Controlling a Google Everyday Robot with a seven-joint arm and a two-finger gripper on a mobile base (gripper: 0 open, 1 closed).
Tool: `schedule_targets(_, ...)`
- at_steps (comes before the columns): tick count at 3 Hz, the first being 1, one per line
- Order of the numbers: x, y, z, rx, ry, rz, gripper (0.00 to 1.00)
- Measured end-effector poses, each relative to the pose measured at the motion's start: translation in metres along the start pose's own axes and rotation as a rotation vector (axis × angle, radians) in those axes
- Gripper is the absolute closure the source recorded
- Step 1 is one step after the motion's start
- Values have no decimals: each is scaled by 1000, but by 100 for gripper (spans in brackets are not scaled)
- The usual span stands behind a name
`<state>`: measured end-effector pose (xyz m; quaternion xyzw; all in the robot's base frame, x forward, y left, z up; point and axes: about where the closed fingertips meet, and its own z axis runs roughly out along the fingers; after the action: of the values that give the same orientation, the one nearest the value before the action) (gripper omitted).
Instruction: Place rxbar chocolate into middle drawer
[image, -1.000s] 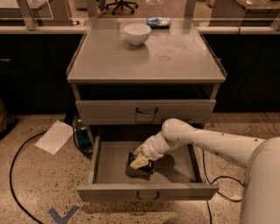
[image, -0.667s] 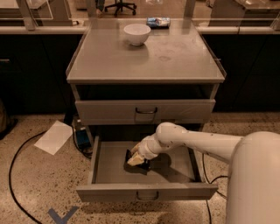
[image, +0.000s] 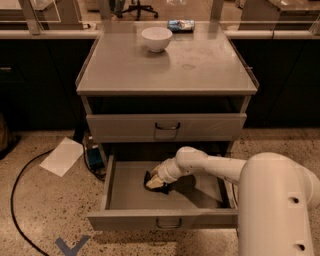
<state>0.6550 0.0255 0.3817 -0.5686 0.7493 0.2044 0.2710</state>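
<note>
While gripper (image: 155, 181) hangs low inside open middle drawer (image: 120, 194) under bench (image: 200, 70) front edge | rxbar chocolate (image: 162, 188) at its tip | jaws: cannot tell | step: placing | next: release, lift clear

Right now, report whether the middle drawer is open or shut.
Open: the middle drawer is pulled out, its floor showing, with the gripper inside it.

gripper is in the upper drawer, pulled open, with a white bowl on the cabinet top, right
No: the camera view shows the gripper in the middle drawer, the lower one, pulled open; the white bowl is on the cabinet top.
</note>
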Motion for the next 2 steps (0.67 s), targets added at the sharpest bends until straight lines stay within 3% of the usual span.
schedule_targets(1,25,-4,31,-40,10,37,100)
schedule_targets(2,25,-4,31,-40,10,36,81)
